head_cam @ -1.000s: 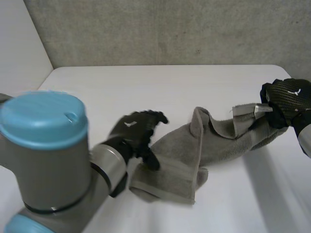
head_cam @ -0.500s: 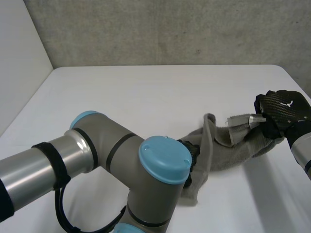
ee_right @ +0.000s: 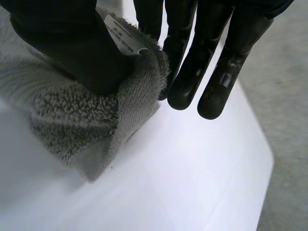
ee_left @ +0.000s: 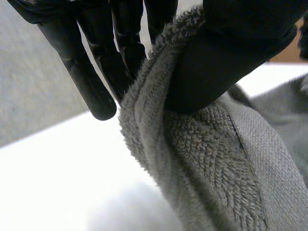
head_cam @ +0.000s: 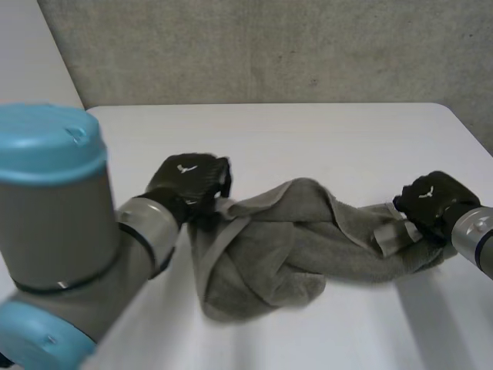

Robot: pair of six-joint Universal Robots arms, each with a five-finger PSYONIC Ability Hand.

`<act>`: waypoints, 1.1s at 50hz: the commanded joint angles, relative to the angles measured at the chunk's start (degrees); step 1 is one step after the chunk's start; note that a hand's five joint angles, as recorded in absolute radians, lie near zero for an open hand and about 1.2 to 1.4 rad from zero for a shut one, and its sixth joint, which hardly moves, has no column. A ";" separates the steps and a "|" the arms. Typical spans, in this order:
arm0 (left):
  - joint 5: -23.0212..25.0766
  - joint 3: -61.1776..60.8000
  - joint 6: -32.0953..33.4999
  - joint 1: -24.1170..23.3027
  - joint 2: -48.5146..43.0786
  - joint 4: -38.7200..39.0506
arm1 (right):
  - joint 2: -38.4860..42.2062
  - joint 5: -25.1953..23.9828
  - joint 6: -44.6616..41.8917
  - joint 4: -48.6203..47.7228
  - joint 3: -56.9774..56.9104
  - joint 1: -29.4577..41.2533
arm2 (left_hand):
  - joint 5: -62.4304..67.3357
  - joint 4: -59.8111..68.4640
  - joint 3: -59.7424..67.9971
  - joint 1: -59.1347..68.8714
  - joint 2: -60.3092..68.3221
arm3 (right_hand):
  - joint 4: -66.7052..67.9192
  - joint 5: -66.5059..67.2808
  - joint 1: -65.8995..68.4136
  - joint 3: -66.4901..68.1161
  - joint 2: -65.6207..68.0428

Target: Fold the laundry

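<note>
Now your grey towel (head_cam: pixel 285 247) hangs bunched over the table (head_cam: pixel 308 139).
Your left hand (head_cam: pixel 189 179) pinches one end, your right hand (head_cam: pixel 431 202) the other.

Place: prob. robot lab / test cell.
Backdrop: bare grey wall (head_cam: pixel 269 46), concrete-look; plain white panel (head_cam: pixel 31 69) at side.
Surface: plain white table (head_cam: pixel 308 131), rounded corners.
Rig: left arm (head_cam: pixel 54 231) & right arm (head_cam: pixel 474 239), grey joints w/ lt-blue caps.
Prop: one grey towel (head_cam: pixel 262 254) held over table.
</note>
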 commanded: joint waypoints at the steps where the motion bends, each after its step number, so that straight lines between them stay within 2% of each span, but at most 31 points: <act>1: 9.73 1.79 7.91 8.54 -3.35 -6.92 | 3.87 -0.38 -2.37 3.17 -7.22 2.96 | 11.89 10.29 10.58 13.48 10.42 | 11.88 13.46 25.69 12.40 12.87; 3: 9.91 4.61 9.31 8.72 -5.46 -6.66 | 5.89 0.49 2.87 -0.93 -14.21 6.73 | 11.89 10.29 10.58 13.48 10.42 | 11.88 13.46 25.69 12.40 12.87; 4: 9.65 8.61 10.27 9.06 -7.37 -6.05 | 5.90 0.50 2.90 -0.96 -14.25 6.74 | 11.89 10.29 10.58 13.48 10.42 | 11.88 13.46 25.69 12.40 12.87; 5: 9.12 14.04 11.15 9.24 -9.13 -5.35 | 6.59 1.54 6.90 -4.09 -18.34 7.79 | 11.89 10.29 10.58 13.48 10.42 | 11.88 13.46 25.69 12.40 12.87; 6: 9.12 14.10 11.16 9.24 -9.15 -5.34 | 6.60 1.55 6.94 -4.12 -18.38 7.80 | 11.89 10.29 10.58 13.48 10.42 | 11.88 13.46 25.69 12.40 12.87; 8: 6.76 27.30 11.86 9.33 -12.30 -3.07 | 7.39 5.75 14.38 -12.08 -27.21 7.97 | 11.89 10.29 10.58 13.48 10.42 | 11.88 13.46 25.69 12.40 12.87; 9: 6.74 27.37 11.86 9.33 -12.31 -3.06 | 7.39 5.77 14.42 -12.12 -27.26 7.97 | 11.89 10.29 10.58 13.48 10.42 | 11.88 13.46 25.69 12.40 12.87; 10: 5.09 34.16 11.86 9.42 -13.10 -0.80 | 7.22 8.21 17.46 -16.99 -31.09 7.97 | 11.89 10.29 10.58 13.48 10.42 | 11.88 13.46 25.69 12.40 12.87; 11: 5.07 34.22 11.86 9.42 -13.10 -0.77 | 6.69 10.06 19.84 -22.26 -33.91 7.97 | 11.89 10.29 10.58 13.48 10.42 | 11.88 13.46 25.69 12.40 12.87; 12: 3.42 40.14 11.78 9.68 -13.37 2.27 | 6.69 10.08 19.87 -22.31 -33.94 7.97 | 11.89 10.29 10.58 13.48 10.42 | 11.88 13.46 25.69 12.40 12.87; 14: 1.21 47.64 11.78 10.47 -13.02 9.56 | 5.55 11.92 24.42 -33.16 -35.96 7.97 | 11.89 10.29 10.58 13.48 10.42 | 11.88 13.46 25.69 12.40 12.87; 17: 1.03 48.64 11.78 10.91 -11.96 12.59 | 4.58 11.75 26.28 -37.70 -35.34 8.15 | 11.89 10.29 10.58 13.48 10.42 | 11.88 13.46 25.69 12.40 12.87; 19: 1.38 47.24 11.60 11.44 -8.99 16.61 | 2.30 11.75 28.73 -43.04 -32.55 8.06 | 11.89 10.29 10.58 13.48 10.42 | 11.88 13.46 25.69 12.40 12.87; 23: 1.73 41.87 11.34 11.79 -6.69 17.07 | 1.06 9.90 29.18 -43.15 -28.14 8.06 | 11.89 10.29 10.58 13.48 10.42 | 11.88 13.46 25.69 12.40 12.87; 25: 2.08 33.65 11.42 12.93 -5.73 17.33 | 0.97 6.32 29.62 -42.97 -22.89 7.71 | 11.89 10.29 10.58 13.48 10.42 | 11.88 13.46 25.69 12.40 12.87; 28: 2.17 29.04 11.42 13.64 -5.37 17.33 | 0.97 3.84 29.80 -43.06 -19.52 7.36 | 11.89 10.29 10.58 13.48 10.42 | 11.88 13.46 25.69 12.40 12.87; 30: 3.31 19.16 11.34 14.86 -4.76 17.86 | 0.89 -0.71 29.97 -42.88 -12.79 6.13 | 11.89 10.29 10.58 13.48 10.42 | 11.88 13.46 25.69 12.40 12.87; 31: 3.31 19.11 11.34 14.87 -4.75 17.86 | 0.89 -0.73 29.97 -42.88 -12.76 6.13 | 11.89 10.29 10.58 13.48 10.42 | 11.88 13.46 25.69 12.40 12.87; 33: 6.29 9.66 11.16 16.44 -4.84 19.35 | 0.97 -5.46 29.71 -42.88 -5.76 5.51 | 11.89 10.29 10.58 13.48 10.42 | 11.88 13.46 25.69 12.40 12.87; 36: 7.80 5.05 11.16 17.68 -5.55 20.67 | 1.15 -7.76 29.80 -42.88 -1.86 5.16 | 11.89 10.29 10.58 13.48 10.42 | 11.88 13.46 25.69 12.40 12.87; 38: 10.25 -3.18 11.42 18.82 -7.38 23.47 | 2.29 -12.75 29.45 -42.97 4.97 4.29 | 11.89 10.29 10.58 13.48 10.42 | 11.88 13.46 25.69 12.40 12.87; 39: 10.26 -3.22 11.42 18.82 -7.39 23.49 | 2.29 -12.77 29.45 -42.97 5.00 4.28 | 11.89 10.29 10.58 13.48 10.42 | 11.88 13.46 25.69 12.40 12.87; 41: 11.05 -6.56 11.86 19.09 -8.89 25.07 | 5.09 -16.01 29.01 -42.62 9.46 3.14 | 11.89 10.29 10.58 13.48 10.42 | 11.88 13.46 25.69 12.40 12.87; 43: 11.49 -11.89 12.04 19.26 -10.99 26.47 | 6.07 -16.55 28.39 -42.00 10.80 2.70 | 11.89 10.29 10.58 13.48 10.42 | 11.88 13.46 25.69 12.40 12.87; 48: 11.40 -15.34 14.22 19.61 -10.47 25.69 | 6.07 -16.82 23.73 -35.50 11.33 -0.20 | 11.89 10.29 10.58 13.48 10.42 | 11.88 13.46 25.69 12.40 12.87; 49: 11.40 -15.95 15.98 19.79 -9.42 24.90 | 5.72 -16.82 22.25 -32.37 11.07 -1.85 | 4.41 2.82 3.11 6.00 2.95 | 11.88 13.46 25.69 12.40 12.87; 50: 11.40 -15.96 15.99 19.79 -9.41 24.89 | 5.37 -16.82 20.50 -28.85 10.54 -3.35 | 4.34 2.74 3.04 5.93 2.88 | 11.88 13.46 25.69 12.40 12.87; 51: 11.40 -16.57 17.82 20.05 -7.93 23.85 | 5.37 -16.82 20.48 -28.82 10.54 -3.37 | -7.99 -9.58 -9.29 -6.39 -9.45 | 11.88 13.46 25.69 12.40 12.87; 52: 11.40 -16.58 17.84 20.05 -7.92 23.84 | 5.28 -16.47 19.18 -25.95 9.93 -4.41 | -8.11 -9.70 -9.41 -6.52 -9.57 | 11.88 13.46 25.69 12.40 12.87; 54: 11.40 -17.54 21.34 19.97 -4.77 21.30 | 5.28 -16.64 18.37 -23.72 9.57 -4.95 | -29.38 -30.97 -30.68 -27.79 -30.84 | 11.88 13.46 25.69 12.40 12.87; 55: 11.40 -17.54 21.35 19.97 -4.75 21.29 | 5.28 -16.81 18.02 -21.98 9.48 -5.03 | -29.47 -31.07 -30.77 -27.88 -30.93 | 11.88 13.46 25.69 12.40 12.87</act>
